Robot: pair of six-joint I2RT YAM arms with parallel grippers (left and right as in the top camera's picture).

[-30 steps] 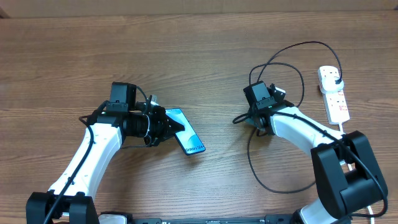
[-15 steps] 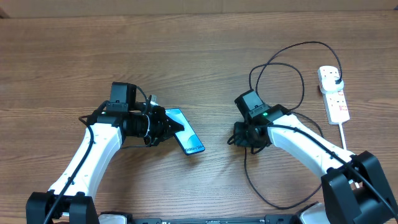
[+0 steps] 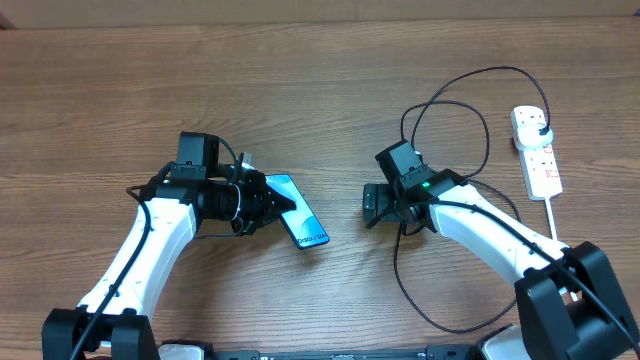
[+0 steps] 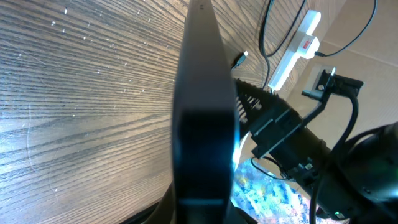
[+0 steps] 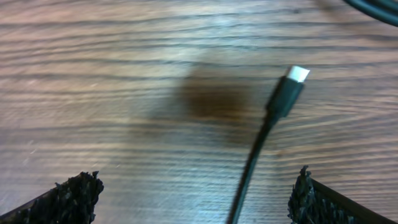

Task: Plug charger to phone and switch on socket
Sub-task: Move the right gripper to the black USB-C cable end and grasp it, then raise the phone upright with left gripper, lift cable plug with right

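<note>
Watching from overhead: left gripper [image 3: 268, 206] clamps the phone [image 3: 300, 225]; right gripper [image 3: 372, 203] gapes, well apart from the socket [image 3: 537, 152].
Left wrist: phone edge-on, could twist.
Right wrist: charger tip [image 5: 289, 92] loose on table [image 5: 124, 74]; skewed pickup would spoil the plug-in.

The charger [image 5: 283, 102] is black, the phone [image 3: 298, 222] light-blue, the socket [image 3: 538, 150] white

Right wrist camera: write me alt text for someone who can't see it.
The charger cable end, tipped with a small silver connector, lies loose on the wooden table between the open fingers of the right tool. Nothing is gripped; only the two dark fingertips show at the bottom corners.
</note>
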